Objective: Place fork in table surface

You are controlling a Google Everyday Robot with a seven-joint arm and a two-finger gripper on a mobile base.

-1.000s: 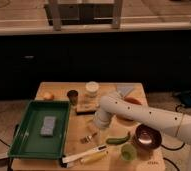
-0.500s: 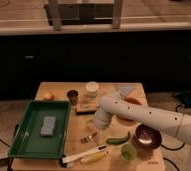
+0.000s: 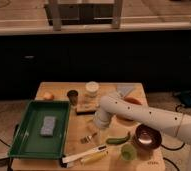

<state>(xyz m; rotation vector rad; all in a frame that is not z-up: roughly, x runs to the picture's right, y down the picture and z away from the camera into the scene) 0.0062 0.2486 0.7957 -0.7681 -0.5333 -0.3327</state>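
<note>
Gripper sits low at table centre; its grip state is impossible to tell. Fork lies on the table surface just near-left of it, apparently apart. Green tray left, green pepper right, white-and-black utensil nearer.

Honestly can't read a single word, brand or number anywhere here. The white-lidded jar at 12 o'clock on the worktop and the flat packet just in front of it look like spots that could carry print, but nothing on them is legible. The arm's hand, sitting mid-worktop right above the fork, has no readable marking either.
</note>
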